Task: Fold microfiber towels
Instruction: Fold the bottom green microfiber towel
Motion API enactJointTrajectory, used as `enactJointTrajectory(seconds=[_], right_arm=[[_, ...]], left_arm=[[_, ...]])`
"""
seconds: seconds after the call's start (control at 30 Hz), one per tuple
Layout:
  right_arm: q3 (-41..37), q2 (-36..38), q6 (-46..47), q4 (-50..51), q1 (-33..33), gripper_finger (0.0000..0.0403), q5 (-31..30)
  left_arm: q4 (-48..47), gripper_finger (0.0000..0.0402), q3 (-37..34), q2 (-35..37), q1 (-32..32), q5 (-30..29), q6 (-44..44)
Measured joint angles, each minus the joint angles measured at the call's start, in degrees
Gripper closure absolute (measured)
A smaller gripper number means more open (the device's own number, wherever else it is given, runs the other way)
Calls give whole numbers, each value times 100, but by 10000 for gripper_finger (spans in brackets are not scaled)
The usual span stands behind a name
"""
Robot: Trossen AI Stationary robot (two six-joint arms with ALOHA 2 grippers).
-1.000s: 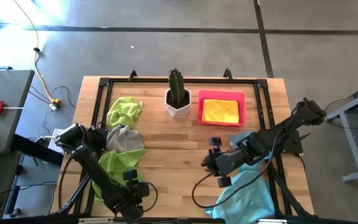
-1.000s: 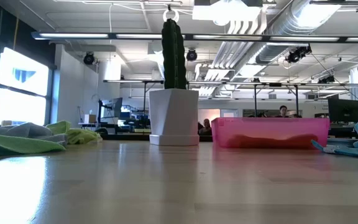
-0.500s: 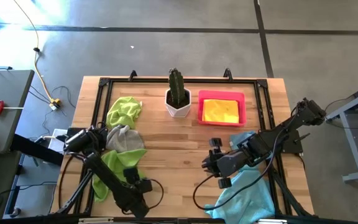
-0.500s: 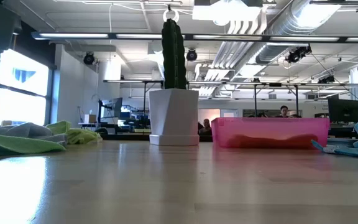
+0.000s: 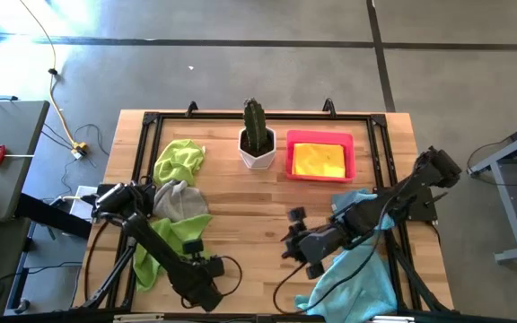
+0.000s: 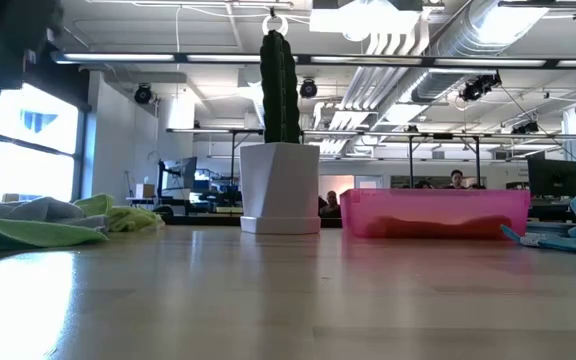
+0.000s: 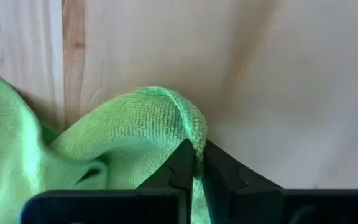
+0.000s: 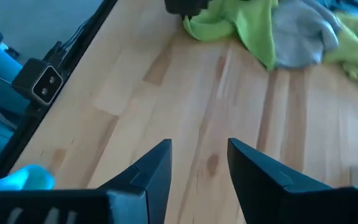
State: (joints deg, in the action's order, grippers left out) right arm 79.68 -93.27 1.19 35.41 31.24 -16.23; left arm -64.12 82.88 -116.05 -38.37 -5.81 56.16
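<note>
The left gripper (image 7: 196, 163) sits low at the lower left of the high view, its fingers pressed together on a raised edge of the green towel (image 5: 170, 235). That towel lies crumpled at the left of the table (image 5: 258, 202), just below the grey towel (image 5: 179, 199), with another green one (image 5: 179, 159) above it.

The right gripper (image 5: 296, 244) hovers at lower centre, fingers spread and holding nothing, over bare wood beside the blue towel (image 5: 357, 274) at the lower right. A yellow towel (image 5: 319, 160) rests in the pink tray (image 5: 352, 152) at the upper right, next to the cactus pot (image 5: 257, 148).

To do this step well, I would keep the pinch firm on the hem, lift only enough to free the cloth, then drag it toward open wood at centre so it spreads flat. The pinch looks shallow, so a quick pull might slip it.
</note>
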Motion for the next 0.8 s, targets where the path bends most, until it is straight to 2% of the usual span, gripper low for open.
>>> enactJointTrajectory(seconds=[0.13, 0.33, 0.43, 0.57, 0.8], right_arm=[[0, -450, -498, -730, -78, 253, 81], [-4, -1077, -983, -2329, -354, 253, 1167], [-4, -1395, -1384, -3422, -471, 253, 1494], [-4, -1738, -1649, -4653, -614, 253, 1625], [-2, -2162, -1669, -5441, -734, 253, 1786]], left_arm=[[-150, 397, 476, 219, -30, 84, -237], [-707, 398, 1080, 609, -68, 32, -236], [-894, 399, 1233, 776, -60, -68, -248], [-1143, 399, 1438, 925, 8, -153, -432], [-1345, 400, 1518, 1090, 241, -5, -1047]])
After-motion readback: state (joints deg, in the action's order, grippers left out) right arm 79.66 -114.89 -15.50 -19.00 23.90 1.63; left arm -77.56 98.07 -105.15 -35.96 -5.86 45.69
